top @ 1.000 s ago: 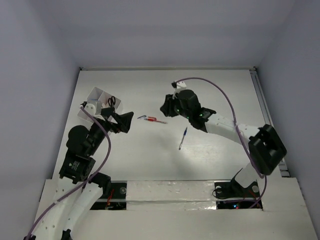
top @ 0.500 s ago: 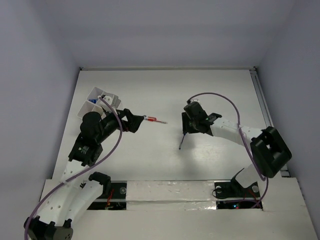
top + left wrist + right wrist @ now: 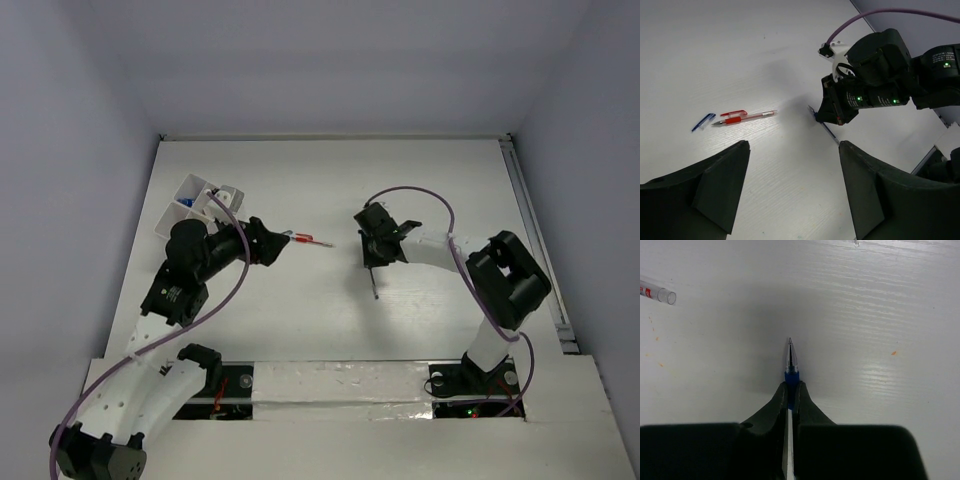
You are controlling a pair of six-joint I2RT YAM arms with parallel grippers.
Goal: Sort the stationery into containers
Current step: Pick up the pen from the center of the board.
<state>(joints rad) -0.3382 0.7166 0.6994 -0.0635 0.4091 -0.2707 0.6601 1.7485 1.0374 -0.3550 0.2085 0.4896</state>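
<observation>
Fingers [image 3: 767,410] of the right gripper [image 3: 790,386] are clenched on the blue pen [image 3: 791,362], pinching it just behind the writing tip. The clear nib section projects ahead of the fingertips. The rest of the barrel runs back between the pads, out of sight. Whether the pen is off the table [image 3: 300,320] cannot be told.

Handling, as judged: light, stiff, with a smooth round barrel. A narrow pinch near one end is likely to let it pivot or slip, so a hold nearer mid-barrel would be steadier.

The left gripper [image 3: 792,145] stands released, wide apart with nothing between its fingers. The thin red pen [image 3: 745,118] lies flat ahead of them and to their left. A small blue clip-like piece [image 3: 703,121] sits just beside the red pen's far-left end.

Surroundings: from the right fingers, only the red pen's clear end [image 3: 657,292] shows, far ahead-left and well apart. The white organiser box [image 3: 190,185] stands behind the left gripper. As judged, the left arm and the red pen lie across the right gripper's direct path to it.
</observation>
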